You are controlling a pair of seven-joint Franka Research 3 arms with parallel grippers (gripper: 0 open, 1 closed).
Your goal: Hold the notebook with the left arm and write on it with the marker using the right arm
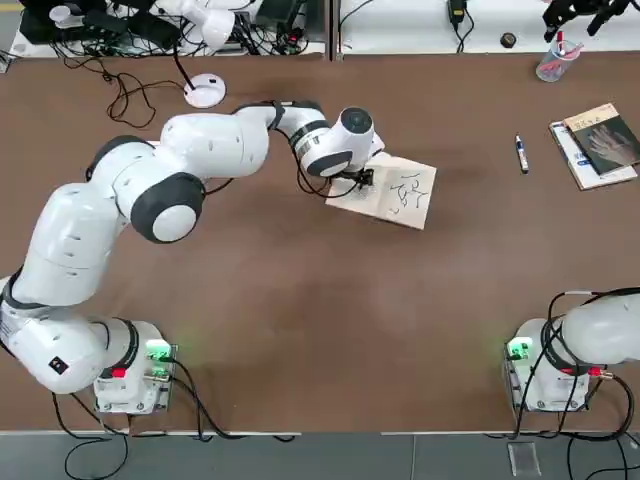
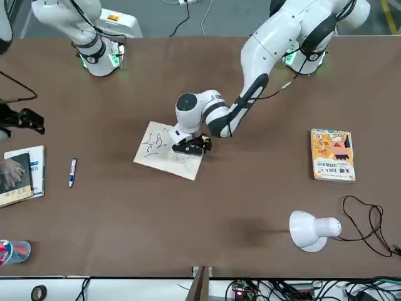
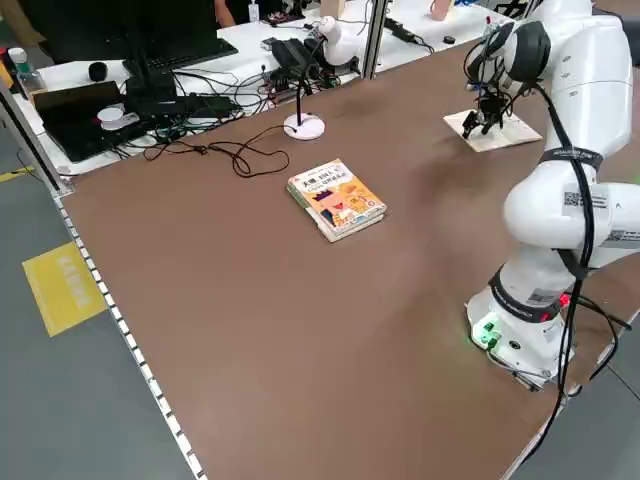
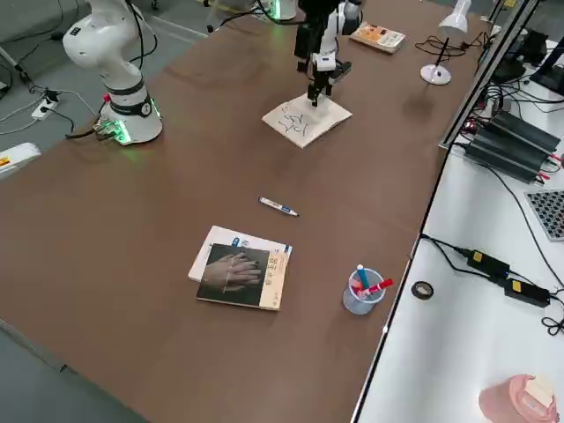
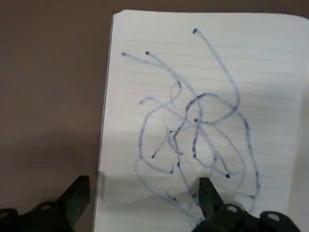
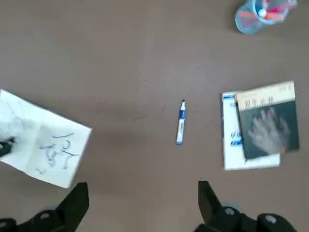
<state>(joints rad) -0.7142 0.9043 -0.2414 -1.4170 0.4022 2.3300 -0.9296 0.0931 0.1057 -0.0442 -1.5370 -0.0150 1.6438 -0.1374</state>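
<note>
Your left gripper (image 5: 140, 205), fingers spread (nothing held), straddles the left edge of the white scribbled notebook (image 1: 397, 190). Your right gripper (image 6: 142, 205), also spread, hangs above the blue-black white-banded marker (image 6: 180, 122) lying on bare table, well apart from the notebook.

Bare table (image 6: 145, 58) below the spread right gripper (image 6: 140, 205); nothing between its fingers and the marker (image 6: 180, 123). Beyond the marker, a dark-cover book (image 6: 258, 126) and a pen cup (image 6: 258, 14). Left gripper (image 5: 140, 205) low over the notebook (image 5: 203, 96), fingers straddling the page's edge, leaving the scribbled part uncovered.
</note>
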